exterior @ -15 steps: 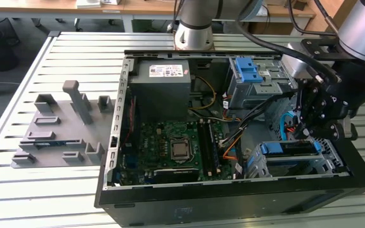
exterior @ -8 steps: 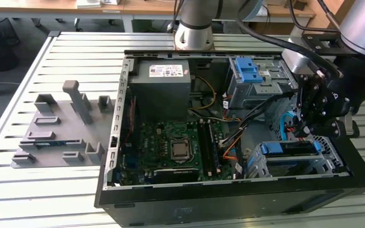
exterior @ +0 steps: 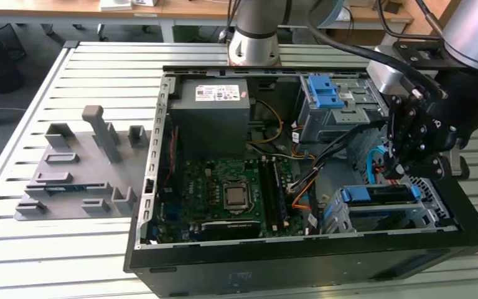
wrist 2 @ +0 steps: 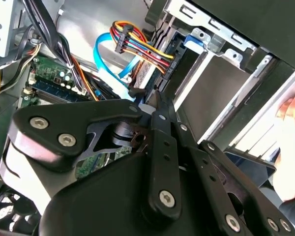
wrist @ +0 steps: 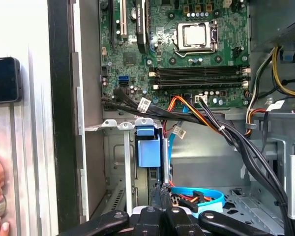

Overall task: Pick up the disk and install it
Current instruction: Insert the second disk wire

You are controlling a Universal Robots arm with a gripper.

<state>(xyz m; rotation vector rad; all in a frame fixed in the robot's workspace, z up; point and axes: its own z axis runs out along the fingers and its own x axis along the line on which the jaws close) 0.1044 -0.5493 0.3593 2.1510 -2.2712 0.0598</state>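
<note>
The disk [exterior: 378,194], edged by its blue carrier bracket, sits in the metal drive cage at the open computer case's near corner, on the exterior view's right. The first wrist view shows the disk's blue bracket end [wrist: 148,147] standing in the bay slot. My gripper [exterior: 403,169] hangs just above and behind that cage. Its two thin fingers are pressed together, shut, with nothing visible between them, in both wrist views [wrist 2: 159,101] [wrist: 161,189]. The fingertips hover close over the bracket's edge; I cannot tell if they touch it.
Cable bundles [wrist: 226,132] and a blue data cable [wrist 2: 108,59] cross the bay beside the fingers. A blue latch [exterior: 328,93] tops the rear drive cage, with a grey power supply [exterior: 214,112] beside it. A grey fixture [exterior: 81,168] lies at the exterior view's left. A hand [wrist 2: 291,115] is near the case.
</note>
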